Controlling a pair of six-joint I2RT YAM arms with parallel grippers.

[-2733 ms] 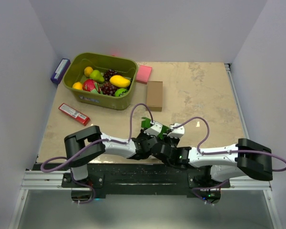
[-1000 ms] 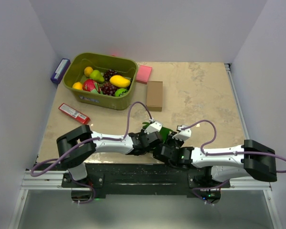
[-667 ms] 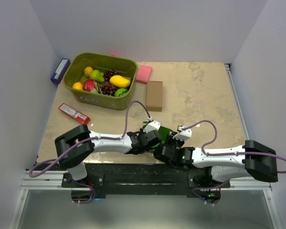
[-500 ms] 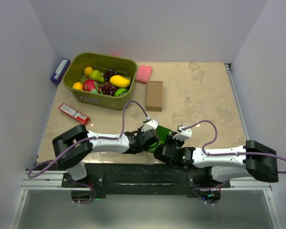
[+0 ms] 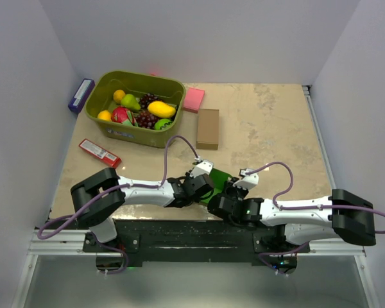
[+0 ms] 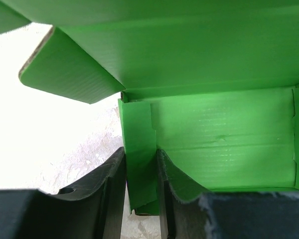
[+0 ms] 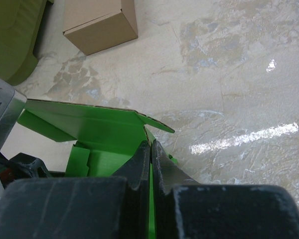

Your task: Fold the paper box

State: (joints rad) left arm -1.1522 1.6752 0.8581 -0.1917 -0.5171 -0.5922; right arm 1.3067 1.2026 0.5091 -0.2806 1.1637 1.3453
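Observation:
The paper box [image 5: 216,179] is bright green card, partly folded, with walls raised and a top flap open, low over the table near its front edge between my two grippers. My left gripper [image 5: 203,184] is shut on a narrow side flap [image 6: 138,159] of the box, and the box's open inside [image 6: 224,144] fills the left wrist view. My right gripper [image 5: 229,194] is shut on a thin upright wall [image 7: 150,172] at the box's right side, and the open flap [image 7: 89,122] stretches to the left in the right wrist view.
An olive bin [image 5: 119,133] of toy fruit stands at the back left. A brown cardboard box [image 5: 207,128] lies beside it and also shows in the right wrist view [image 7: 99,20]. A pink pad [image 5: 193,99], a red bar [image 5: 99,153] and a blue pack [image 5: 81,95] lie around.
Both grippers have moved the green box only a little. The box has turned so that more of its open green side shows from above.

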